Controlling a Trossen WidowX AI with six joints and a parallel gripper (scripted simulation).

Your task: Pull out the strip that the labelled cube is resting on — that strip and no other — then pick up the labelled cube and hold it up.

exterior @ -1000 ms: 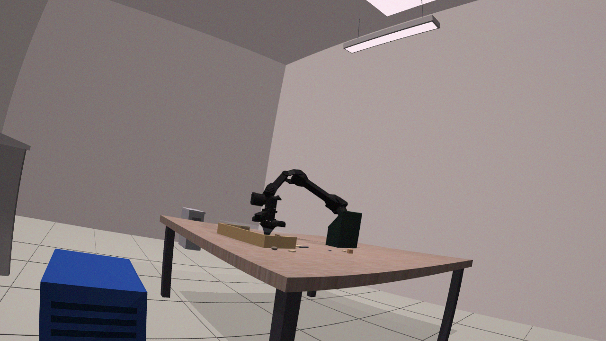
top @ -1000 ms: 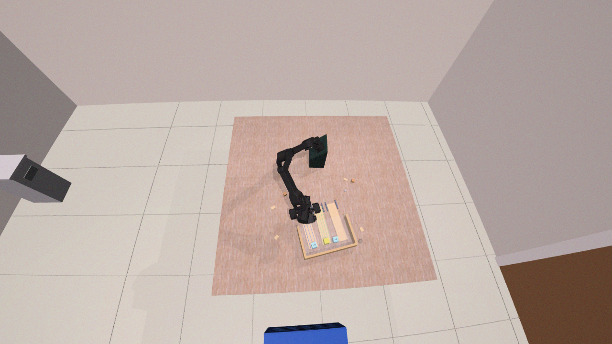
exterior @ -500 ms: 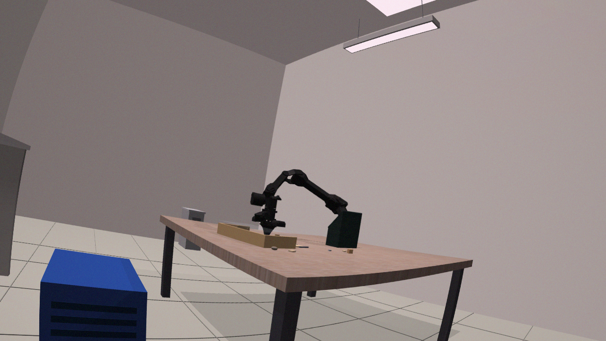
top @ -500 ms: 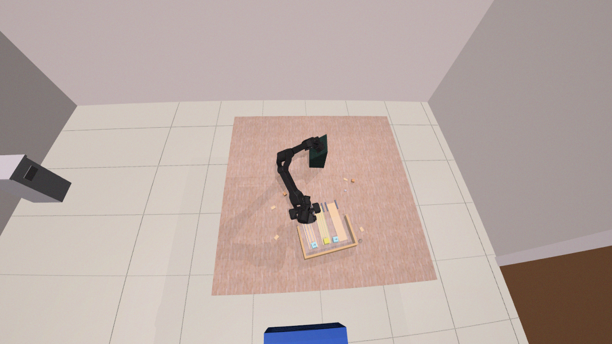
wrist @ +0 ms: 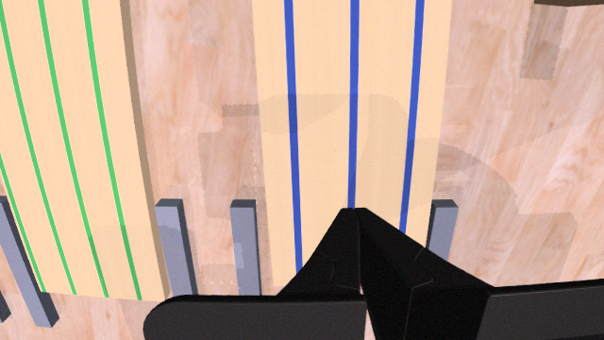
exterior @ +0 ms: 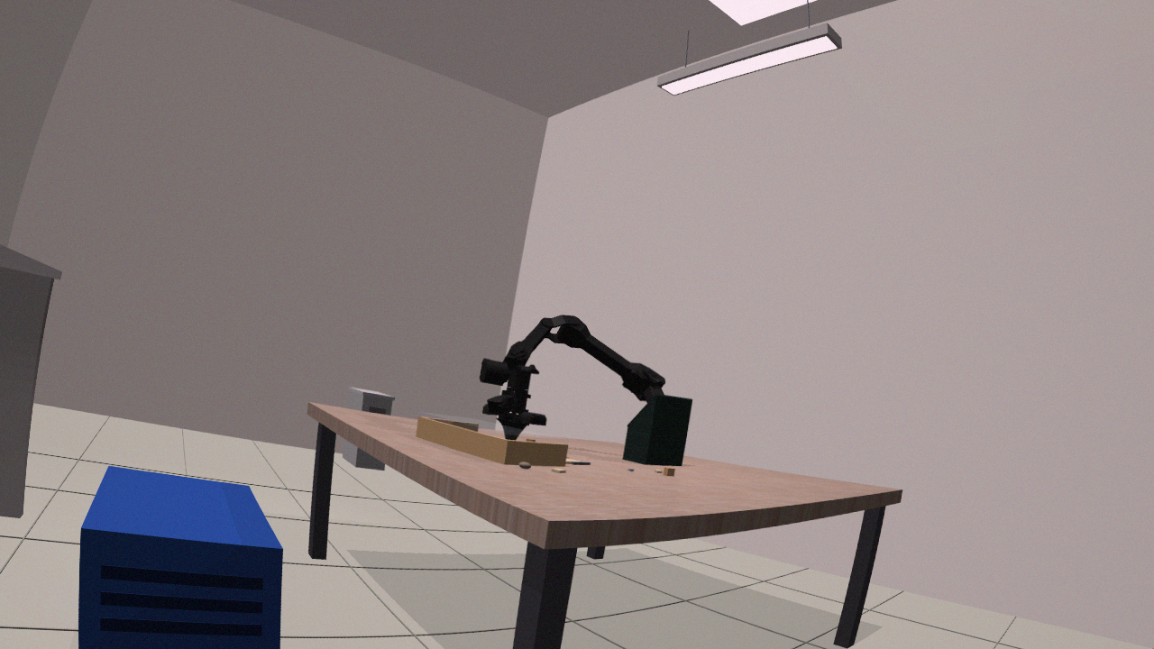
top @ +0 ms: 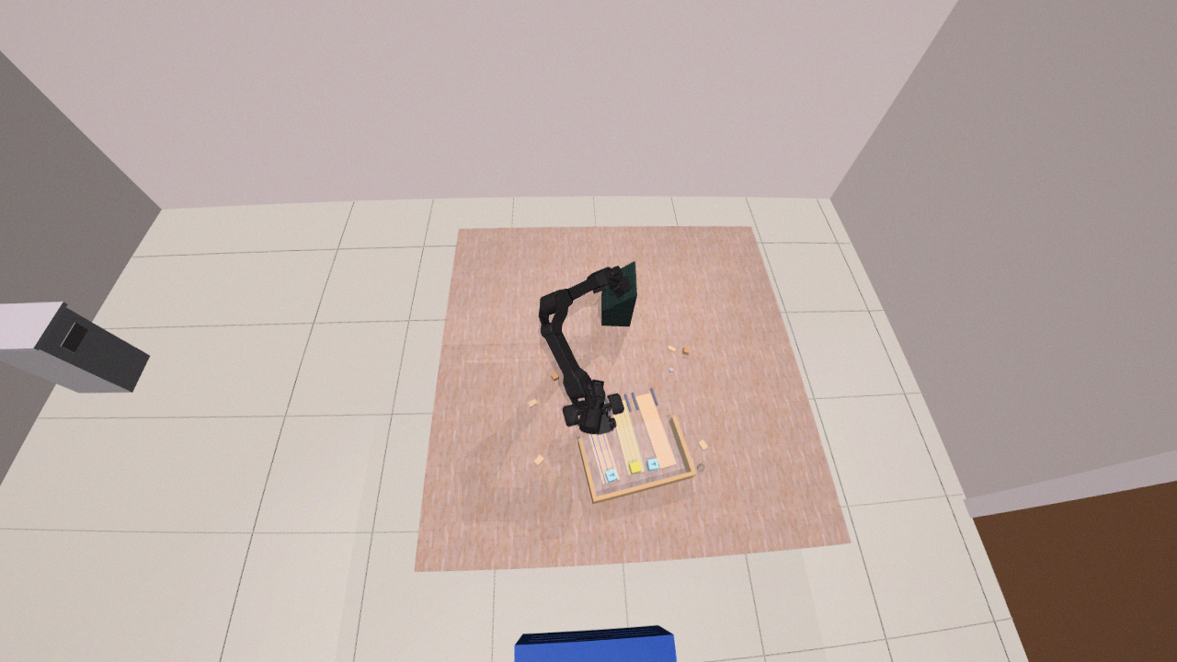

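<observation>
From the top we see the gripper [top: 599,414] at the tray's [top: 679,444] 11 o'clock end; three cubes sit at 6 o'clock, labels too small to read. At the wrist, fingers pressed together, empty, over the blue-lined strip [wrist: 326,118].

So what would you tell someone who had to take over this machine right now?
Gripper: shut, tips pressed together at the near end of the blue-lined strip; nothing visibly between them.
Things: the green-lined strip lies beside it. Three cubes sit at the strips' far ends inside the wooden tray. They are too small to tell which one is labelled.
Done: the arm is lined up on the blue-lined strip.
Left: confirm this strip carries the labelled cube, pull it out, then lift the cube.
</observation>
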